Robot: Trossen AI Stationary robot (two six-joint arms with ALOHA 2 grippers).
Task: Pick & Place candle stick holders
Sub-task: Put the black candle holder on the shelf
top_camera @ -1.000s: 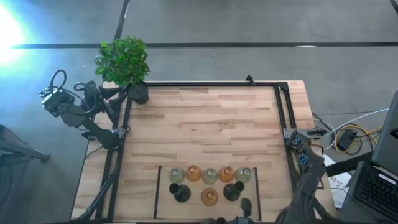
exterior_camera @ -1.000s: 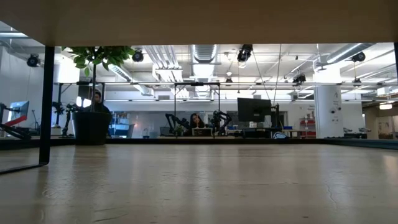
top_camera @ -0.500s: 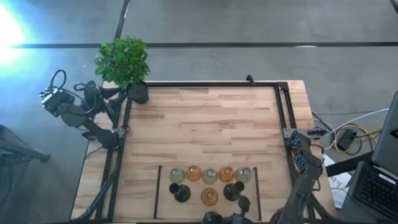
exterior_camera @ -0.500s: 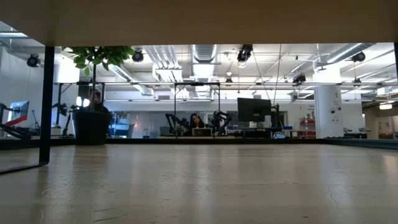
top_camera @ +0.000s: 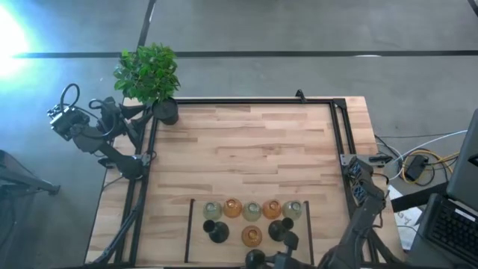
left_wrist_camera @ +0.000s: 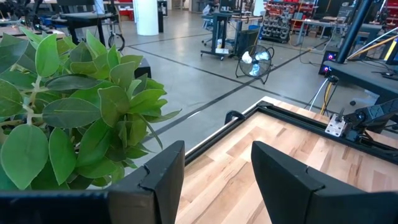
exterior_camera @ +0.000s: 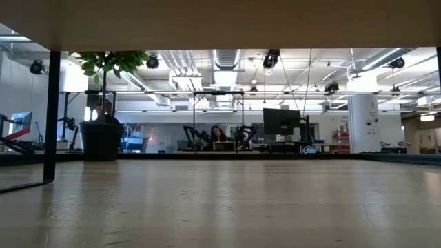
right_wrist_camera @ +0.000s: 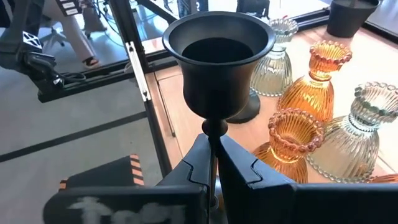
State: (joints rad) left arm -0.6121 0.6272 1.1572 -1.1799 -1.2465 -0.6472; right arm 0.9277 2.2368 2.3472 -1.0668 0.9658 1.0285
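Grey concrete floor [top_camera: 299, 30] around the wooden table [top_camera: 246, 149], dark line across it. Bright glare at far left corner of high view. Low view: open lab hall, white ceiling with ducts and strip lights [exterior_camera: 227, 58], white column [exterior_camera: 364, 124], dark monitor [exterior_camera: 281, 122] on a distant desk, a seated person [exterior_camera: 219, 134] far back. A standing fan [left_wrist_camera: 255, 62] and shelving racks [left_wrist_camera: 280, 18] on the floor beyond.

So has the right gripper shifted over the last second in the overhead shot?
Yes. The right gripper, shut on a black stemmed holder, has edged slightly up the picture, away from the near table edge, below the amber holder.
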